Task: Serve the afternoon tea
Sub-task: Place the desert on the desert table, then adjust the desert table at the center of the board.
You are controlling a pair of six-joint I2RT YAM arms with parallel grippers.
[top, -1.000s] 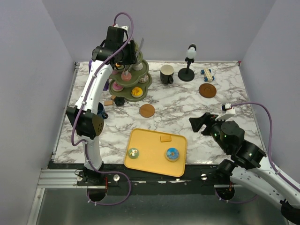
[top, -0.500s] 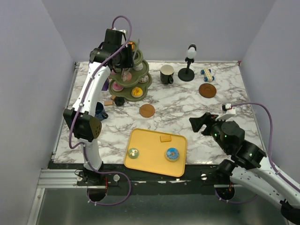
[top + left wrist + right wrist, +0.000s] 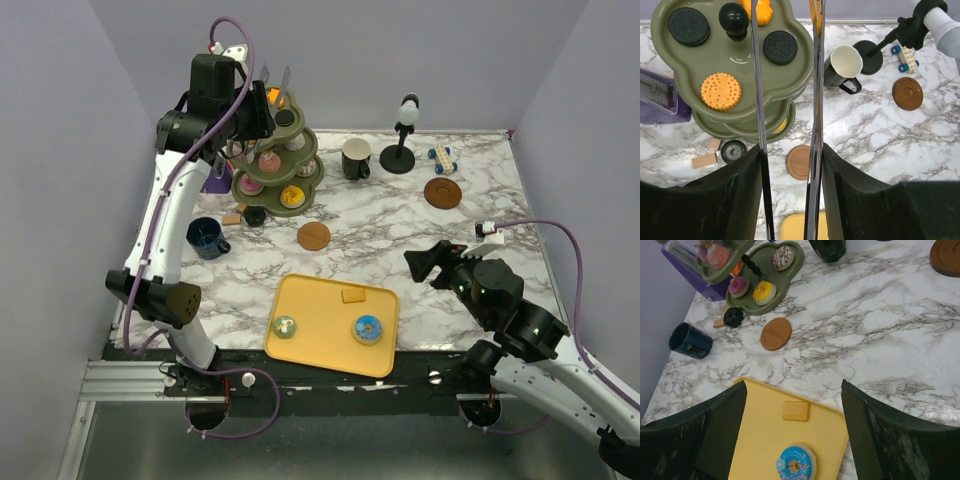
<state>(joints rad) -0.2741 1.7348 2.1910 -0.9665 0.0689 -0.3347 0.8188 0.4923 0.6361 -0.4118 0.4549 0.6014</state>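
Top view: the left claw (image 3: 275, 95) hangs high over the olive-green three-tier stand (image 3: 248, 186) at the far left, well apart from the yellow tray (image 3: 320, 345) at the near edge between the two arm bases; on the tray lie a green doughnut (image 3: 285, 325) at near left, a blue doughnut (image 3: 367, 329) at near right, and a rectangular biscuit (image 3: 352, 295) by the far edge, its long side running left to right; the right claw (image 3: 425, 262) hovers well above the table, just right of the tray's far right corner, so it is much the nearer.

Left wrist view: two thin metal fingers stand parallel and partly apart, with nothing seen between them; the stand's top tier lies below and to the left; a sliver of tray at the bottom edge puts the remaining treats on the near side of this claw; a scrap of orange by the tips is too cropped to name.

Right wrist view: the broad black fingers are spread wide and empty; the biscuit shows between them, the blue doughnut nearer; if a tray pick comes next, I judge the right arm better placed, though the stand lies far left of it.
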